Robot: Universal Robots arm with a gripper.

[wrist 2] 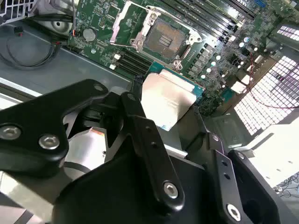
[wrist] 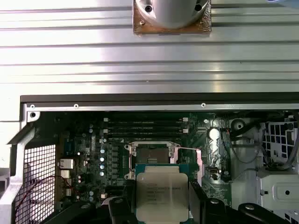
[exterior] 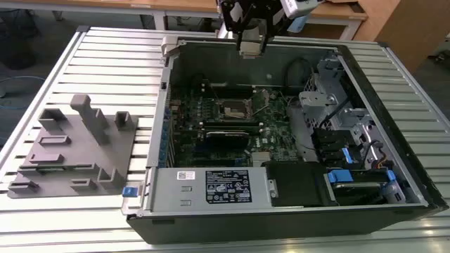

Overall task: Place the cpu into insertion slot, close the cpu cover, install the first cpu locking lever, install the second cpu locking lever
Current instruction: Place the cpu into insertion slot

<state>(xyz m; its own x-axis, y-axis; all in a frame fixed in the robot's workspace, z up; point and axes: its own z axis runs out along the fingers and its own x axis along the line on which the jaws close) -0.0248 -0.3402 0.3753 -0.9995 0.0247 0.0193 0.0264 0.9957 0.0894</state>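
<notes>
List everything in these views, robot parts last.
table: one, silver, slatted, under the case
computer case: one, black, open, on the table
fixture block: one, grey, on the table, exterior view's left
circuit board: one, green, inside the case
insertion slot: one, dark, silver-rimmed, on the board, empty
cpu cover: one, silver, swung open beside the slot
cpu: one, silver-grey, in the hand
hand: one, black, shut on the cpu

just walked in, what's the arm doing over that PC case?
The gripper is shut on the cpu and holds it above the open computer case. The insertion slot on the motherboard lies empty with its contacts exposed, so the chip is not yet seated.
</notes>
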